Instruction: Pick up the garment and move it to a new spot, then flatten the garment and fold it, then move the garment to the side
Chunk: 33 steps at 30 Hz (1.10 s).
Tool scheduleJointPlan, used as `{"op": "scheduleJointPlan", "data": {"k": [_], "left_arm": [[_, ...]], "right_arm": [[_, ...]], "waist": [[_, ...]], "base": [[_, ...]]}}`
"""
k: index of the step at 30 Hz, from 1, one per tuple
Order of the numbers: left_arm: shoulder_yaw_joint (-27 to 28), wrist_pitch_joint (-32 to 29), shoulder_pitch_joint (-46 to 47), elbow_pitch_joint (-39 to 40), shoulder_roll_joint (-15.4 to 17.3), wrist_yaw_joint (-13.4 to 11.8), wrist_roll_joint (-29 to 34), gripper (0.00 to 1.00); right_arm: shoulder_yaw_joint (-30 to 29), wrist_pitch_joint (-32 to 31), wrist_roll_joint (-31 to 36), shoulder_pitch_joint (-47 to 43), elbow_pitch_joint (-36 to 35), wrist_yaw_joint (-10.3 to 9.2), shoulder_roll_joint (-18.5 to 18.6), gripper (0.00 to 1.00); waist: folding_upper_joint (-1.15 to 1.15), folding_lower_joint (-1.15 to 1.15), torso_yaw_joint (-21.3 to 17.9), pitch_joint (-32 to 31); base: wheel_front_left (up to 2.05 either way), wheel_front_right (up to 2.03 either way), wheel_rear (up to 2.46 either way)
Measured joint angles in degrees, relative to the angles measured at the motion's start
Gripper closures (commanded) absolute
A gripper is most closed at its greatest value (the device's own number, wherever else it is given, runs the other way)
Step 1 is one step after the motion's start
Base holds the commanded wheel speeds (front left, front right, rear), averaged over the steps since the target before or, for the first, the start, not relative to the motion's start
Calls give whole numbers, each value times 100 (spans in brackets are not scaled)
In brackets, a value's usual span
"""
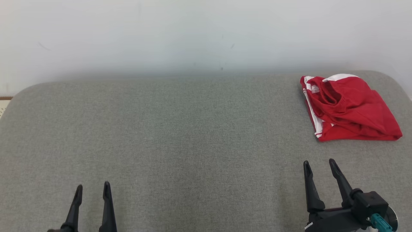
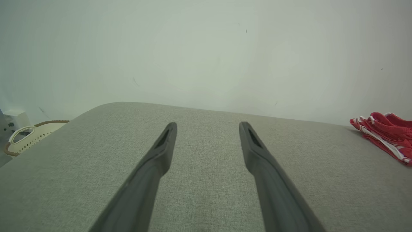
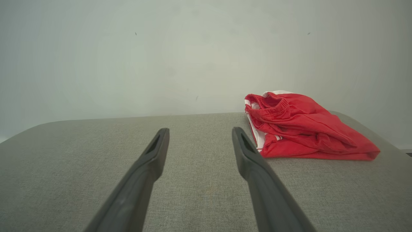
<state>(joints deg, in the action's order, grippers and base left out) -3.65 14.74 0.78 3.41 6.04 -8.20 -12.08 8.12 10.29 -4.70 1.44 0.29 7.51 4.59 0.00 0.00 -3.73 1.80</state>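
Left gripper (image 1: 93,185) is hanging over the grey table (image 1: 193,129) at near left, fingers spread, holding nothing. Right gripper (image 1: 319,161) is doing the same at near right, near the garment (image 1: 349,109) — red, lying bunched at the far right corner.

Our left tool (image 1: 93,185): low at our left, fingers pointing forward, spread wide, nothing between them. Our right tool (image 1: 319,161): at our right, reaching further forward than left, fingers angled slightly leftward, also spread wide, nothing gripped. Our right wrist (image 1: 370,204): dark block behind fingers, teal connector (image 1: 377,221) at side.
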Motion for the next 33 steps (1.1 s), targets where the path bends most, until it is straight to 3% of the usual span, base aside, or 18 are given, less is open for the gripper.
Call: {"op": "scheduleJointPlan", "data": {"k": [33], "left_arm": [[-99,-166,-319,-98,63,-98,-158,0]], "right_arm": [[107,-179,22,-332,-94,0,-37,0]], "waist": [[0,0,61,-361]], "base": [[0,0,0]]}}
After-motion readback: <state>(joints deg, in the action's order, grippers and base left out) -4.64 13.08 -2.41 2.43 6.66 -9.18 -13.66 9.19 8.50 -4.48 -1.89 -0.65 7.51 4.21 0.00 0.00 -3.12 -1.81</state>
